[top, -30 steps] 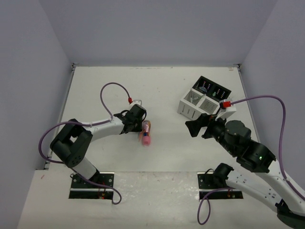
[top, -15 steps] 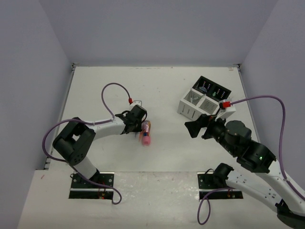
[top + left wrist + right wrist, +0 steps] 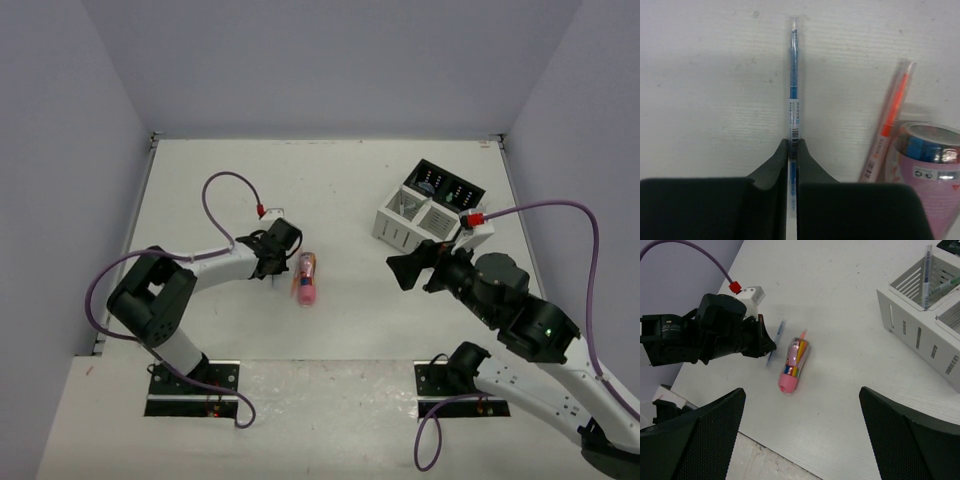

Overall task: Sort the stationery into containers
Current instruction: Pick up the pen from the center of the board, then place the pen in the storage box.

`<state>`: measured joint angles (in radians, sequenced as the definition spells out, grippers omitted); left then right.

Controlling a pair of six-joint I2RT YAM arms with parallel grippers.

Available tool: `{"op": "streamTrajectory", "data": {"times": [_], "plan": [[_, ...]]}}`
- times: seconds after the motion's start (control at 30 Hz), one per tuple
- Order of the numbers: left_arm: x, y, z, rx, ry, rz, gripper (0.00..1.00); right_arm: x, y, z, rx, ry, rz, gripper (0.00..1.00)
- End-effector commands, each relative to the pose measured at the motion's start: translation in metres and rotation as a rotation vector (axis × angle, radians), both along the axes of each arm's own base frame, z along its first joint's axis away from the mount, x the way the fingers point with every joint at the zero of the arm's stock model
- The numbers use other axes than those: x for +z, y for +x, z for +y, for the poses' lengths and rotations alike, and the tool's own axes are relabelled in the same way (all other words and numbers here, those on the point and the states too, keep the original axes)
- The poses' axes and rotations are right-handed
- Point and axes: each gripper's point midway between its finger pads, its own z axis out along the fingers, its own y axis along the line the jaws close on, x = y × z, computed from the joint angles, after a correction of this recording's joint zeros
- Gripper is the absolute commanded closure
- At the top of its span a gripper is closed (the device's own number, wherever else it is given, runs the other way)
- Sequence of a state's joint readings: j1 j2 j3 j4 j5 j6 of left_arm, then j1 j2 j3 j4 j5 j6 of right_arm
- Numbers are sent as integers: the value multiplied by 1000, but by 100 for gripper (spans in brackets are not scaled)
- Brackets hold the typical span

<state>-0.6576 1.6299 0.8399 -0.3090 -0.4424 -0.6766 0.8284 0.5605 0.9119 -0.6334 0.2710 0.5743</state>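
Observation:
My left gripper (image 3: 793, 142) is shut on a thin blue pen (image 3: 793, 75) that lies on the table and points away from the wrist. Just right of it lie an orange pen (image 3: 890, 122) and a pink cylinder (image 3: 927, 165) with a colourful label. In the top view the left gripper (image 3: 280, 258) sits just left of the pink cylinder (image 3: 306, 280). The containers stand at the back right, one white half (image 3: 405, 218) and one black half (image 3: 450, 188). My right gripper (image 3: 802, 392) hangs open above the table, with nothing between its fingers.
The white slatted container (image 3: 920, 315) holds upright pens (image 3: 927, 275). The table's near edge (image 3: 765, 452) runs below the pink cylinder (image 3: 794, 365). Purple cables loop from both arms. Grey walls enclose the table on three sides.
The left jaws have closed on the blue pen. The left wrist has shifted slightly left. The right arm has not moved.

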Motion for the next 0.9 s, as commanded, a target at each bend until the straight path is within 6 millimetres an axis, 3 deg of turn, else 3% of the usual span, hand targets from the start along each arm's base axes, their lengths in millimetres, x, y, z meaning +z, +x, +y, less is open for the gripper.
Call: {"op": "streamTrajectory", "data": {"times": [0.0, 0.07, 0.2, 0.3, 0.4, 0.47, 0.63, 0.77, 0.87], "plan": [[45, 7, 18, 65, -8, -110, 100, 9, 3, 2, 1, 15, -34, 1], [93, 21, 1, -4, -117, -258, 100, 3, 10, 4, -17, -7, -26, 1], [161, 19, -39, -226, -355, -459, 100, 0, 17, 24, 27, -17, 3, 1], [217, -3, -80, -480, -573, -627, 100, 15, 18, 44, 90, 45, -8, 2], [267, -43, -117, -773, -758, -790, 100, 37, 16, 68, 191, 121, -28, 2], [288, -68, -130, -905, -843, -858, 100, 44, 20, 84, 239, 131, -5, 2], [297, -95, -155, -1045, -931, -850, 100, 55, 29, 111, 305, 150, -1, 4], [294, -106, -166, -1083, -969, -824, 100, 58, 41, 113, 267, 143, -6, 6], [294, -117, -170, -1121, -1000, -819, 100, 59, 48, 110, 232, 142, -6, 16]]}}
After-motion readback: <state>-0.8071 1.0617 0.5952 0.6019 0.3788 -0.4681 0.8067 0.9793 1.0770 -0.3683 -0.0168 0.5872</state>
